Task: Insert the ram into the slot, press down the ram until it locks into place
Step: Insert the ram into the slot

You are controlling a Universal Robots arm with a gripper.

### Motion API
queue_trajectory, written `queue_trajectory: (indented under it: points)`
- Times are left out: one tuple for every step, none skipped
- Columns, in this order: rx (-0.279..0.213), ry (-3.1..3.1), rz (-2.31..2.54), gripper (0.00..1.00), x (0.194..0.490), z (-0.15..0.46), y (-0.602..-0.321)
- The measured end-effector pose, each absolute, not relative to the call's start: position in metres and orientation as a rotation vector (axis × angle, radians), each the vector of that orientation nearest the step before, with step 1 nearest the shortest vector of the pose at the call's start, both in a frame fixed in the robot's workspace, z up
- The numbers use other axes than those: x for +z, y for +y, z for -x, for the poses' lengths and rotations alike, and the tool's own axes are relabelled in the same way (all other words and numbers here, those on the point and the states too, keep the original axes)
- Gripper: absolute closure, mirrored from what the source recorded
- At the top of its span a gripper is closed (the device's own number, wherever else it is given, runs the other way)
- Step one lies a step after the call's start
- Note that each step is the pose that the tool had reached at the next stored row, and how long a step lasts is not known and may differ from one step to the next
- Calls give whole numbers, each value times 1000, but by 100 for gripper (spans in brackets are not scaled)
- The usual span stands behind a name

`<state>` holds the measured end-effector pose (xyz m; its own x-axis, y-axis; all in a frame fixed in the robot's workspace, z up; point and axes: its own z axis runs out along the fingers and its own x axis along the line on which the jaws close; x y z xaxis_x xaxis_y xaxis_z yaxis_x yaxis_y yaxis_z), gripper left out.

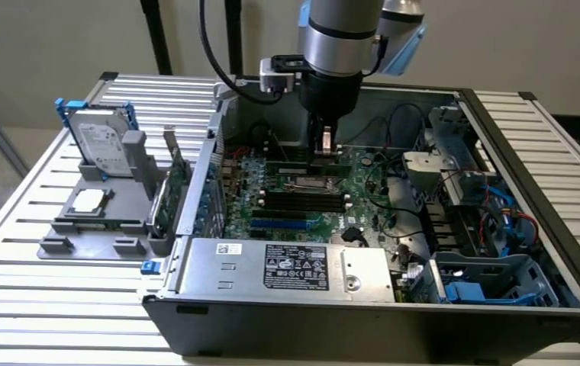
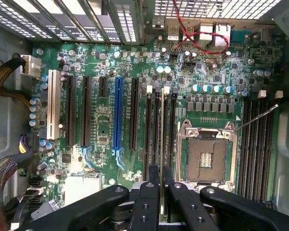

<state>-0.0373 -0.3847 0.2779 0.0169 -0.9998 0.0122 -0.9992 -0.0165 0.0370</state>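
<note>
Insertion step: the claw [image 2: 161, 187] is clamped on the ram [image 2: 162, 130], held edge-on just beneath it over the slot [image 2: 167, 125]. Seemingly not seated; seating calls for exact alignment, then a straight push.

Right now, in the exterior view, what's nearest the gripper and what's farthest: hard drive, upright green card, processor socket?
1. Processor socket, inside the case, right by the gripper.
2. Upright green card, outside it, exterior view's left.
3. Hard drive, farther left.
</note>
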Motion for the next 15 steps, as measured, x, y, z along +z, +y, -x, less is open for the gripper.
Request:
queue_trajectory:
  points:
    - [-25, -2180, -2212, 86, 276, 37, -385]
    - [-24, -2182, -2209, 86, 275, 37, -385]
    - [-21, -2184, -2206, 86, 273, 37, -385]
    - [-19, -2185, -2202, 86, 272, 37, -385]
    - [-16, -2185, -2199, 86, 271, 37, -385]
    - [-12, -2185, -2196, 86, 269, 37, -385]
    - [-9, -2184, -2194, 86, 268, 37, -385]
    - [-6, -2184, -2191, 86, 267, 37, -385]
    - [-3, -2185, -2188, 86, 265, 37, -385]
    - [-1, -2185, -2186, 86, 264, 37, -385]
    - [0, -2186, -2184, 86, 262, 37, -385]
    - [1, -2187, -2182, 86, 260, 37, -385]
    - [2, -2188, -2180, 86, 259, 37, -385]
    - [2, -2191, -2178, 86, 257, 37, -385]
    - [3, -2193, -2175, 86, 255, 37, -385]
